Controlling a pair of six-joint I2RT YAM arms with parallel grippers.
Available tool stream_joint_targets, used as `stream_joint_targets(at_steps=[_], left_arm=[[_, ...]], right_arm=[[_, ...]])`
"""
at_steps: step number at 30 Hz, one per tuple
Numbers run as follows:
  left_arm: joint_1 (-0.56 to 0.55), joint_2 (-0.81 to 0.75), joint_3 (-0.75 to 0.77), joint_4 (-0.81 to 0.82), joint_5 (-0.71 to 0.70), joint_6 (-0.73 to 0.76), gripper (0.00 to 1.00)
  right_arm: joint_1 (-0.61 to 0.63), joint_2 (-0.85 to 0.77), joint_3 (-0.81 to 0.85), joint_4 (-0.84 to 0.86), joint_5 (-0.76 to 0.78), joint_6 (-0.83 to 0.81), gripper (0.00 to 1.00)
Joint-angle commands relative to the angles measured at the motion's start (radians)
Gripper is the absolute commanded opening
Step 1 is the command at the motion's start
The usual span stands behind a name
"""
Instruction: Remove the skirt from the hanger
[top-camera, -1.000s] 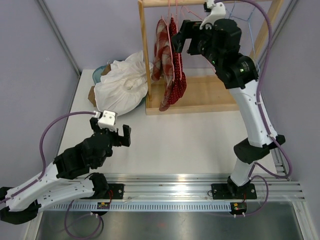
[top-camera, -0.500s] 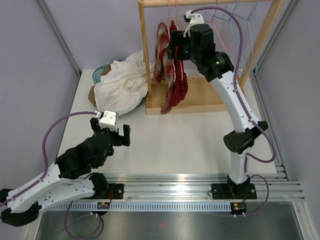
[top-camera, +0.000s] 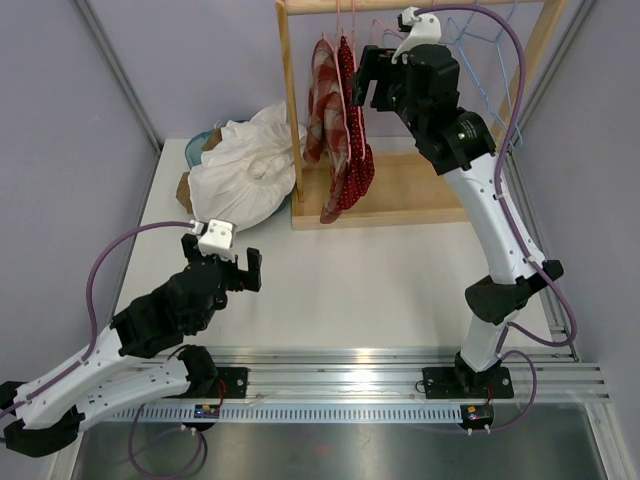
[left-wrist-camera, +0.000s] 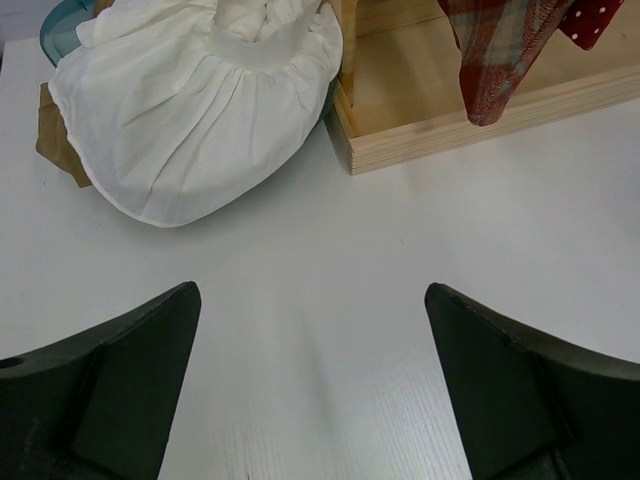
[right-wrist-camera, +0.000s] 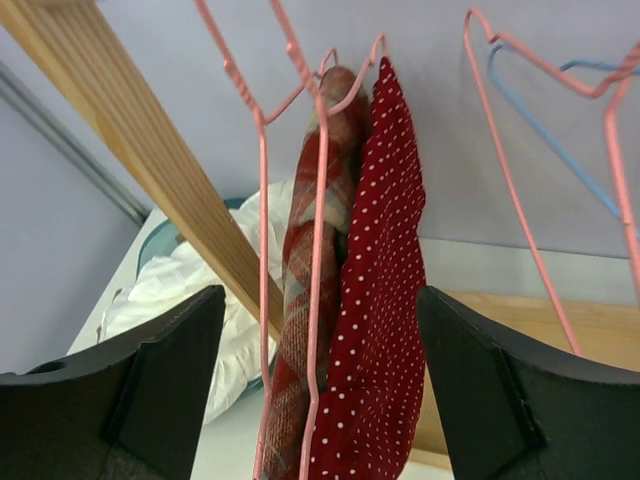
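Red polka-dot skirt (right-wrist-camera: 385, 300) hangs from a pink hanger (right-wrist-camera: 317, 250) beside a plaid garment (right-wrist-camera: 300, 330), just ahead of the right gripper (top-camera: 362, 85), whose fingers stand wide apart and empty. The left gripper (left-wrist-camera: 310, 300), fully spread, holds nothing above the table (left-wrist-camera: 330, 380).

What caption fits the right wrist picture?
Open right gripper faces a red dotted skirt and a plaid garment on pink hangers.

No readable text, labels, numbers anywhere
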Motion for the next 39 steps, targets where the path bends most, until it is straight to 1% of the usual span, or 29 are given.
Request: stream_joint_targets(at_steps=[1, 4, 9, 14, 19, 24, 27, 34, 36, 37, 39], left_arm=[[0.008, 0.001, 0.0, 0.047, 0.017, 0.007, 0.99], [0.011, 0.0, -0.001, 0.047, 0.02, 0.007, 0.99], [0.014, -0.002, -0.001, 0.048, 0.023, 0.006, 0.99], [0.017, -0.008, -0.002, 0.048, 0.026, 0.006, 0.99], [0.017, -0.009, -0.003, 0.048, 0.028, 0.006, 0.99], [0.019, -0.012, -0.003, 0.048, 0.028, 0.006, 0.99], [0.02, -0.014, -0.005, 0.048, 0.031, 0.006, 0.99], [0.02, -0.017, -0.003, 0.048, 0.034, 0.003, 0.99], [0.02, -0.018, -0.006, 0.045, 0.035, 0.001, 0.99], [0.02, -0.017, -0.005, 0.047, 0.034, 0.001, 0.99], [0.02, -0.015, -0.005, 0.045, 0.034, 0.001, 0.99]], right_arm=[[-0.003, -0.028, 0.022, 0.061, 0.09, -0.033, 0.84], [-0.002, 0.004, 0.057, 0.042, 0.088, -0.037, 0.82], [-0.003, 0.061, 0.102, 0.035, 0.078, -0.036, 0.77], [-0.003, 0.104, 0.144, 0.032, 0.073, -0.04, 0.75], [-0.002, 0.126, 0.14, 0.038, 0.072, -0.036, 0.71], [-0.006, 0.132, 0.102, 0.044, 0.072, -0.026, 0.51], [-0.008, 0.139, 0.088, 0.038, 0.064, -0.019, 0.33], [-0.029, 0.136, 0.051, 0.032, 0.033, 0.015, 0.15], [-0.032, 0.135, 0.046, 0.03, 0.027, 0.02, 0.08], [-0.032, 0.135, 0.046, 0.03, 0.024, 0.023, 0.0], [-0.032, 0.132, 0.051, 0.03, 0.019, 0.023, 0.0]])
